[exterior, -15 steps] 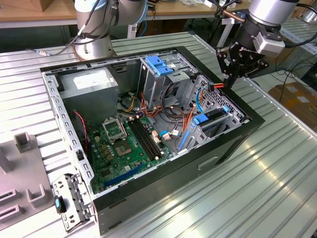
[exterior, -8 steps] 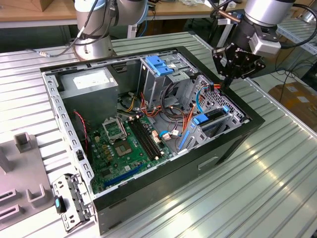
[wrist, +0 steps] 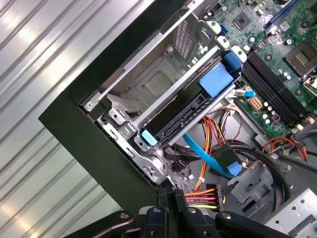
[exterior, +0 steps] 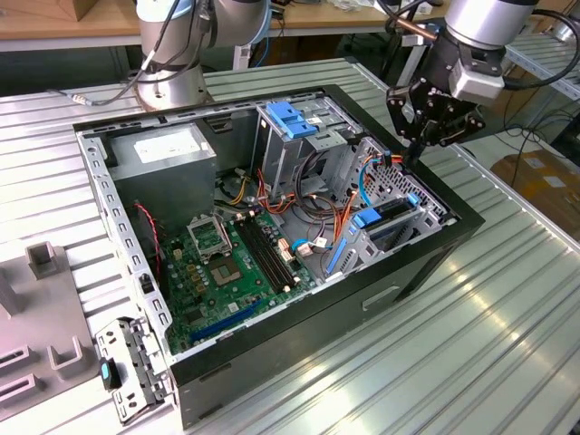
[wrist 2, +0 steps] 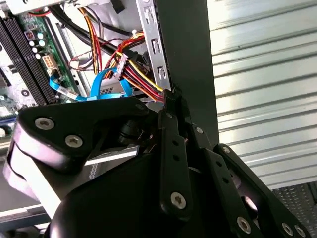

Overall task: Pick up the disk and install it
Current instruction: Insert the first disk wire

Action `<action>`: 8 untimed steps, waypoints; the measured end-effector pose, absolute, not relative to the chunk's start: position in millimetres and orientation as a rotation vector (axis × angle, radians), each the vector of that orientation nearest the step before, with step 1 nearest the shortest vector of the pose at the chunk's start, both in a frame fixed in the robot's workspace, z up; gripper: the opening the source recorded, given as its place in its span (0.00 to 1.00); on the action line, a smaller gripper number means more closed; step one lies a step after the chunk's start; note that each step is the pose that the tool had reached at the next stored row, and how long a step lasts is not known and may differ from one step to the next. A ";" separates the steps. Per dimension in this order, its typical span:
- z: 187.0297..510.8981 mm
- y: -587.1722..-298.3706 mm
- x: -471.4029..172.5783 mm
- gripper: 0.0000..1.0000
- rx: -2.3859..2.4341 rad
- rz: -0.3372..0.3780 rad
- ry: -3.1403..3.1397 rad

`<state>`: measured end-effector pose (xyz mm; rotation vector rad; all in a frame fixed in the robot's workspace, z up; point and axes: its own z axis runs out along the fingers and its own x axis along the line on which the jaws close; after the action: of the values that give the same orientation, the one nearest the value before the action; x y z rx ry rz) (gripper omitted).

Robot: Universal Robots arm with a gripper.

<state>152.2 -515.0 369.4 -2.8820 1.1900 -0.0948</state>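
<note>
The arm comes down from the upper right of the exterior view, its grey wrist tilted toward the open computer case (exterior: 272,308), and the black gripper (exterior: 419,145) hangs just above the case's far corner, by the drive cage (exterior: 399,195) at the exterior view's right. In both wrist views the gripper's fingers (wrist: 168,206) lie nearly closed with a narrow gap between them, their tips right at the case's black wall (wrist 2: 185,59), gripping a bundle of red, yellow and black wires (wrist: 210,196). The disk (wrist: 190,114) sits inside the drive cage, slid in on edge: in the first wrist view it shows as a dark slab framed by blue plastic carrier rails, with a broad blue tab (wrist: 218,79) at one end and a pale blue clip (wrist: 148,138) at the other. In the exterior view the disk (exterior: 394,213) appears as a dark slot with blue pieces in the lower right of the cage. The case lies on its side on a ribbed metal surface (exterior: 489,344), its green motherboard (exterior: 227,272) exposed.
</note>
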 end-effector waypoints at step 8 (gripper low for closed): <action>368.1 -515.0 152.2 0.17 -2.778 -0.097 1.426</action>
<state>152.2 -515.0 368.1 -2.7783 1.4264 -0.0974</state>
